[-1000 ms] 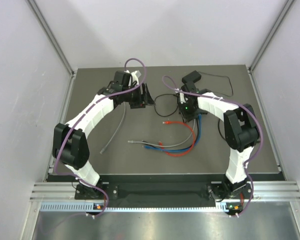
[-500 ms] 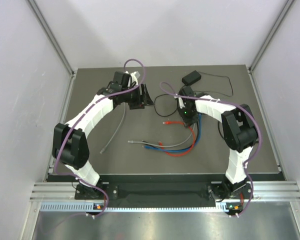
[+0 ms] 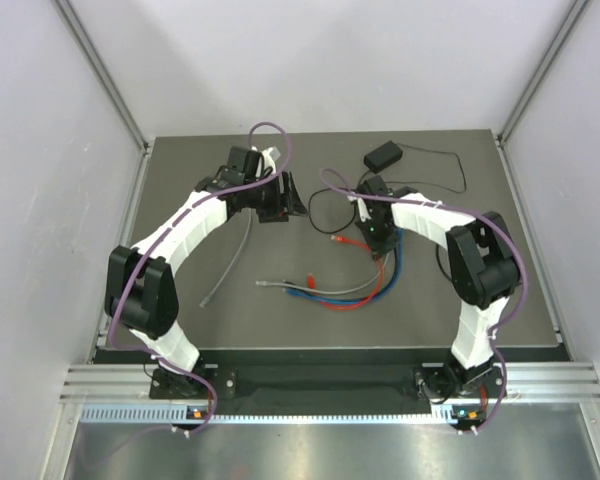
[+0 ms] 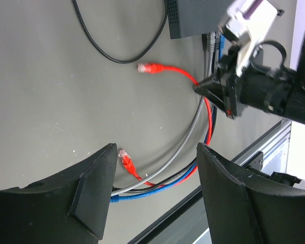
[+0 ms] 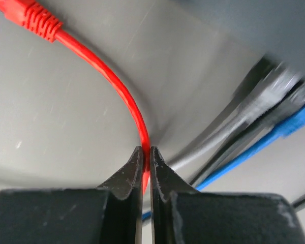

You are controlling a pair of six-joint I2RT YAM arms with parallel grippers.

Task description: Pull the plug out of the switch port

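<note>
Dark desk (image 3: 230, 320) carries the switch (image 4: 193, 18), blue cable (image 4: 219, 43) plugged in. Just beside it our right jaws pinch the red cable (image 5: 117, 96), whose plug (image 5: 28, 18) lies loose; left jaws spread. We fear tugging frees nothing.

Two robot arms, the left arm (image 3: 195, 215) and the right arm (image 3: 425, 214), each made of smooth white curved links between bulky black joint housings (image 3: 140, 292), with a purple cable (image 3: 267, 127) running along it, the left gripper (image 4: 156, 148) having matte black, wedge-shaped fingers (image 4: 91, 198).
</note>
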